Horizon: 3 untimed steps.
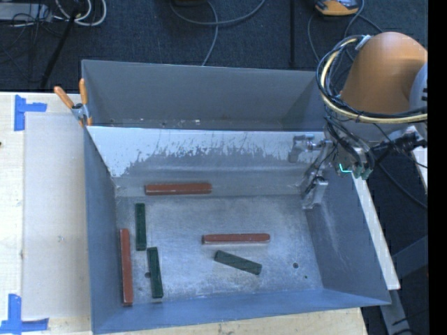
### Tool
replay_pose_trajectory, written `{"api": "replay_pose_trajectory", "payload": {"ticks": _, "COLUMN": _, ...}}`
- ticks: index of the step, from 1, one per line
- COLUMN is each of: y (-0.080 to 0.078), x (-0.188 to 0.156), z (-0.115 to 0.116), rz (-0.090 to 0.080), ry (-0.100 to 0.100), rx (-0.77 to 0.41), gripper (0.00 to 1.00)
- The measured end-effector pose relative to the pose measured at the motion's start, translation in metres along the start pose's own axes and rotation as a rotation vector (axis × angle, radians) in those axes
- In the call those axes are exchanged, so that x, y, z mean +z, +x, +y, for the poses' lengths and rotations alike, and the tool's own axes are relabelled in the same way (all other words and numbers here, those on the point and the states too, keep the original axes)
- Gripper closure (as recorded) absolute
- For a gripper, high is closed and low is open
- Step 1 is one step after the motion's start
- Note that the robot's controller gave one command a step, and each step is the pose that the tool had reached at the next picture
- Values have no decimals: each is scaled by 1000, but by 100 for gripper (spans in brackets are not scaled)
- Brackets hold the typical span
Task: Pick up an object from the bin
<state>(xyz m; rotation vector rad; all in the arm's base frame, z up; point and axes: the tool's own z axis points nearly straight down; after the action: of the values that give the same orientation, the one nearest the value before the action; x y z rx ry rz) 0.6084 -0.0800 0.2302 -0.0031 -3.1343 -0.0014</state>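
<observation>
My gripper [307,168] hangs at the bin's upper right, close to the right wall and above the floor. Its two metal fingers stand apart, open, with nothing between them. The nearest loose things are a red-brown flat bar [236,239] lying level on the middle of the floor and a dark green bar [237,262] slanting just below it. Both lie well down and to the left of the gripper. Another red-brown bar [178,188] rests at the foot of the back wall, further left.
Along the left side of the floor lie two dark green bars [140,225] [154,272] and an upright red-brown bar [126,266]. The arm with its orange dome and cables reaches over the right rim.
</observation>
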Motion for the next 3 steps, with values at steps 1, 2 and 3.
{"api": "replay_pose_trajectory", "payload": {"ticks": 1, "y": 30, "x": 111, "z": 42, "rz": 3, "ry": -2, "rx": 29, "gripper": 0}}
{"api": "replay_pose_trajectory", "payload": {"ticks": 2, "y": 78, "x": 164, "z": 61, "rz": 1, "ry": 0, "rx": 25, "gripper": 0}}
{"api": "replay_pose_trajectory", "payload": {"ticks": 3, "y": 75, "x": 160, "z": 61, "rz": -5, "ry": 1, "rx": 22, "gripper": 100}}
